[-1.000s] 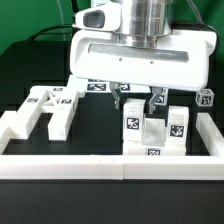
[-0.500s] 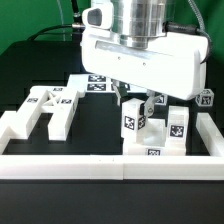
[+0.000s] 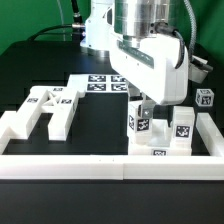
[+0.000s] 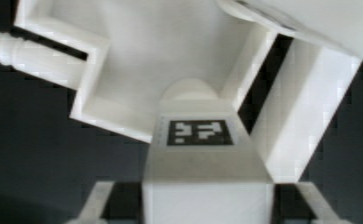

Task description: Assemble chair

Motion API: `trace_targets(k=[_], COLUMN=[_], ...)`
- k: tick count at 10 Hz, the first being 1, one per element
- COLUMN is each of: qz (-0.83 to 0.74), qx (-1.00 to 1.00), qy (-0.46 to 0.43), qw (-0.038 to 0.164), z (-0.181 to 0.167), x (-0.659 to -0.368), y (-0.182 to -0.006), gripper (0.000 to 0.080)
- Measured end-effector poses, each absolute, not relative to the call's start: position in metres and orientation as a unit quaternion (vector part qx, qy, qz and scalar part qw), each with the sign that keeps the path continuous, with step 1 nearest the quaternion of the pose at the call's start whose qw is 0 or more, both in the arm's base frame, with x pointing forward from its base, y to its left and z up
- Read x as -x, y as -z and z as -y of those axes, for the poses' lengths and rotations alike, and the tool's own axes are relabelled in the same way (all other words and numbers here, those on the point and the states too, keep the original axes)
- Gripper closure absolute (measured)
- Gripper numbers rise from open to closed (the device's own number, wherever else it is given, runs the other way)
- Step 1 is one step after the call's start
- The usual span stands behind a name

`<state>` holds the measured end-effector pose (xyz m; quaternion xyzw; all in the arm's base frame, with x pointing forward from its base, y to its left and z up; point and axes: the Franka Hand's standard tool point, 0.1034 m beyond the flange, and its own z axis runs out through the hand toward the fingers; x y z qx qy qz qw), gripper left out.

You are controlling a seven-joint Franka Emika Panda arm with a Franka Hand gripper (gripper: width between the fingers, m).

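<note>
Robot jaws, set narrow, clamp an upright tagged chair bar (image 3: 141,123) among other chair blocks (image 3: 183,129) by the border wall (image 3: 70,166) at the exterior view's right of the black bench (image 3: 95,130) (seating it, apparently): best kept square, turned about its upright axis, grip firm.

The robot arm (image 3: 150,60) has a glossy white plastic shell that catches bright highlights. Above it, the wrist section (image 3: 140,12) looks like silver metal with a soft sheen. The chair pieces (image 3: 20,120) are matt white plastic with smooth faces, and they carry flat printed black-and-white tags (image 3: 140,123). The chair bar (image 4: 204,170), seen close in the wrist view, has the same dull, smooth white finish. The table (image 3: 95,130) is matt black. The border wall (image 3: 70,165) is matt white. The marker board (image 3: 105,83) is thin, flat and white.
</note>
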<state>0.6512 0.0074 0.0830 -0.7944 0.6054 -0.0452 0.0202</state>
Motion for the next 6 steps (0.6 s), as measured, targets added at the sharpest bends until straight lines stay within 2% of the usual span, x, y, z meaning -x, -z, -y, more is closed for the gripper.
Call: trace_targets(k=[1, 2, 3, 4, 6], qz=[-0.588, -0.578, -0.562, -0.508, -0.455], qx=[0.807, 0.815, 0.826, 0.860, 0.889], qy=[0.045, 0.045, 0.041, 0.045, 0.049], qw=[0.019, 0.018, 0.013, 0.011, 0.007], z=[-0.0071, -0.0059, -0.0059, -0.0050, -0.0077], x=[-0.6510, -0.6507, -0.6491, -0.6502, -0.6514], y=[-0.0828, -0.0827, -0.0824, -0.0828, -0.0833], gripper=[0.0429, 0.0429, 0.0234, 0.0170, 0.0153])
